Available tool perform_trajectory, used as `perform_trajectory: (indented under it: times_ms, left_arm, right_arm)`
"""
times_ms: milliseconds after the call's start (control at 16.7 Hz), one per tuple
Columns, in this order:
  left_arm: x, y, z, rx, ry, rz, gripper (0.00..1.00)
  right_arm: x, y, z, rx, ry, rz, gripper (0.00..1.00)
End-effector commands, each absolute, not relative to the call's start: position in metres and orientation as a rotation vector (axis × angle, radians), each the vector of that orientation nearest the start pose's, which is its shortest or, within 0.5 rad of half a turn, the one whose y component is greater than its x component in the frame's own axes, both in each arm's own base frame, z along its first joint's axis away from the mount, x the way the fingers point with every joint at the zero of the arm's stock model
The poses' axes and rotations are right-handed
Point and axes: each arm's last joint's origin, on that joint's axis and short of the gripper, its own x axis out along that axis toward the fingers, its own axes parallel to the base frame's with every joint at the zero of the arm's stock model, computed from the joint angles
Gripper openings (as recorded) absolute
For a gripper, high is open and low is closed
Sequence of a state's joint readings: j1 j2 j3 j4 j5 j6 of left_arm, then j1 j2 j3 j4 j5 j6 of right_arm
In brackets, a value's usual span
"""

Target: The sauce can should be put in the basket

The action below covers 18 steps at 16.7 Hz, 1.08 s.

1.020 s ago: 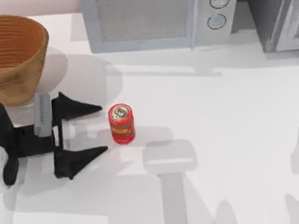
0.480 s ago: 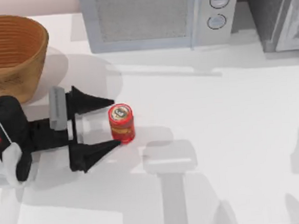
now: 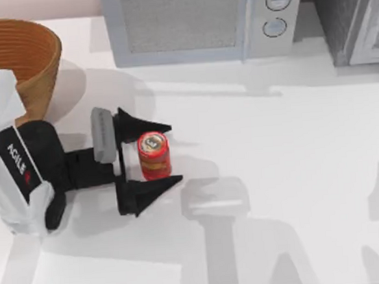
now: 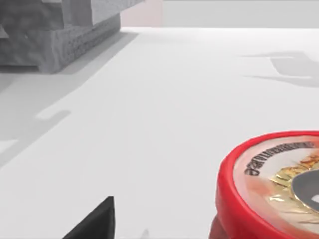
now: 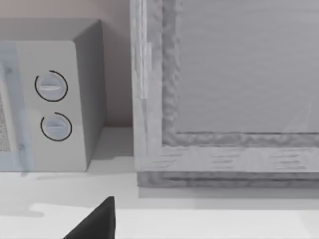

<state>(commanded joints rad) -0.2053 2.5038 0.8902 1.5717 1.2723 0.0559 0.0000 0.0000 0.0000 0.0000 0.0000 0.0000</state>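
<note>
The sauce can (image 3: 154,155) is a small red cylinder with a yellow label band around its middle and a silvery, printed lid on top. It stands upright on the white table (image 3: 289,174), its long axis vertical and its lid facing the overhead camera. In the left wrist view the can (image 4: 271,189) shows as a broad red rim around a pale lid with dark lettering and a gold patch.

The left gripper (image 3: 167,154) lies low over the table, reaching from the left side toward the middle, with its two black fingers (image 3: 143,126) spread apart. The can stands between them, closer to the tips than to the grey palm block. The finger on the table's far side passes just beside the can's top edge; the finger on the near side runs just beside its base. Whether either finger touches the can cannot be told, but they are not closed on it. One dark fingertip (image 4: 94,223) shows in the left wrist view, apart from the can.

The basket (image 3: 31,59), tan woven wicker with ribbed sides, sits at the table's far left corner, behind the left arm and well apart from the can.

A grey microwave (image 3: 200,21) stands along the far edge. The right wrist view shows its two round dials (image 5: 52,105) and a dark fingertip (image 5: 97,221) of the right gripper; whether that gripper's fingers are apart or together cannot be told.
</note>
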Motion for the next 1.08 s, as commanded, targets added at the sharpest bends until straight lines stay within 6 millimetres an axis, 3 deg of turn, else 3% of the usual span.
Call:
perform_trajectory:
  times_ms: [780, 1080]
  left_arm:
    - [0.3511, -0.1001, 0.0059, 0.014, -0.006, -1.449, 0.02]
    - [0.3511, -0.1001, 0.0059, 0.014, -0.006, -1.449, 0.00]
  right_arm:
    - [0.1057, -0.0012, 0.1600, 0.000, 0.000, 0.000, 1.00]
    - [0.1057, -0.0012, 0.1600, 0.000, 0.000, 0.000, 1.00]
